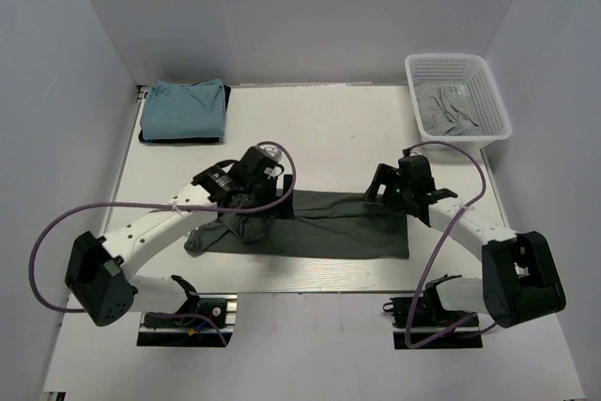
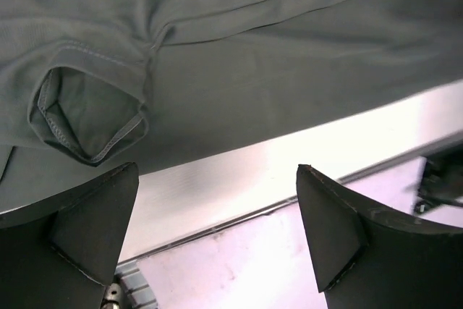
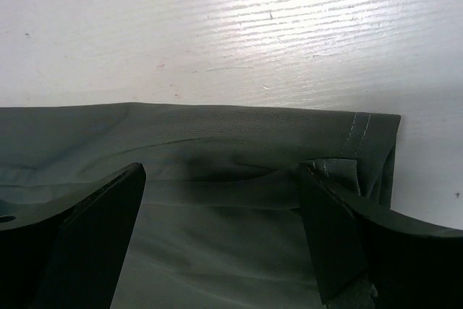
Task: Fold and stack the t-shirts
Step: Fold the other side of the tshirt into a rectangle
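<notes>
The dark tee (image 1: 347,227) lies folded lengthwise on the counter (image 1: 329,129). The left claw (image 2: 217,179) gapes empty above a sleeve (image 2: 87,121), and the right claw (image 3: 221,179) gapes empty over a hemmed corner.

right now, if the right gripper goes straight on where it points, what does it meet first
The dark shirt: the open right gripper points at its cloth near the hem. Depth is unclear, but nothing shows between.
</notes>
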Controlling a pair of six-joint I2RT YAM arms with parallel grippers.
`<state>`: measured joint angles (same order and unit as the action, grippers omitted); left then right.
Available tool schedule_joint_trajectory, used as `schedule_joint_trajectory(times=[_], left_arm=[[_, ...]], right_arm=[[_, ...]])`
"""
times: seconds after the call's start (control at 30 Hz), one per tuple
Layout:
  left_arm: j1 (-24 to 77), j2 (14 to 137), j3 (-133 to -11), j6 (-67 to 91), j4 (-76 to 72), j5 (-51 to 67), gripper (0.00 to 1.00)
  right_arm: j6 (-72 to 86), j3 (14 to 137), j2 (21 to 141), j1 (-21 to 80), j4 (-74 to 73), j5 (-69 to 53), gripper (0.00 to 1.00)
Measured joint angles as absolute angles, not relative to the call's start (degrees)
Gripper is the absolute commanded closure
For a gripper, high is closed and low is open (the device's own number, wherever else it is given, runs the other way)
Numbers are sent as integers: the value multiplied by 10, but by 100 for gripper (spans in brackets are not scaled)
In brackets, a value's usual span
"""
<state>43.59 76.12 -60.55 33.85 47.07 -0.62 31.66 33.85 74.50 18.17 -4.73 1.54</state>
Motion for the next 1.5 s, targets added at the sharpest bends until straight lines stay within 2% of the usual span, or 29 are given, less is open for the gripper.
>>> schedule_joint_trajectory(times=[0.13,0.27,0.43,0.57,0.7,0.8,0.93,1.13,1.23,1.3,1.5], left_arm=[[434,718,-604,341,462,-15,0],[419,726,-608,397,498,-110,0],[356,748,-602,463,483,-199,0],[286,754,-582,481,433,-214,0],[213,810,-574,485,394,-179,0],[169,871,-571,478,349,-123,0],[150,914,-561,469,318,-69,0],[137,903,-504,462,264,-18,0],[127,899,-494,461,247,-1,0],[121,894,-486,461,237,11,0],[113,882,-470,461,216,30,0]], right_arm=[[309,341,715,189,-60,25,10],[290,360,713,223,-73,23,10],[261,410,740,279,-80,18,10],[247,438,771,295,-81,20,10],[226,460,801,339,-98,40,10],[205,483,822,403,-105,56,14],[197,527,869,486,-106,77,17],[232,623,967,593,-128,124,19],[294,642,978,632,-124,130,24],[333,650,981,646,-123,134,24],[418,741,1047,658,-154,173,33]])
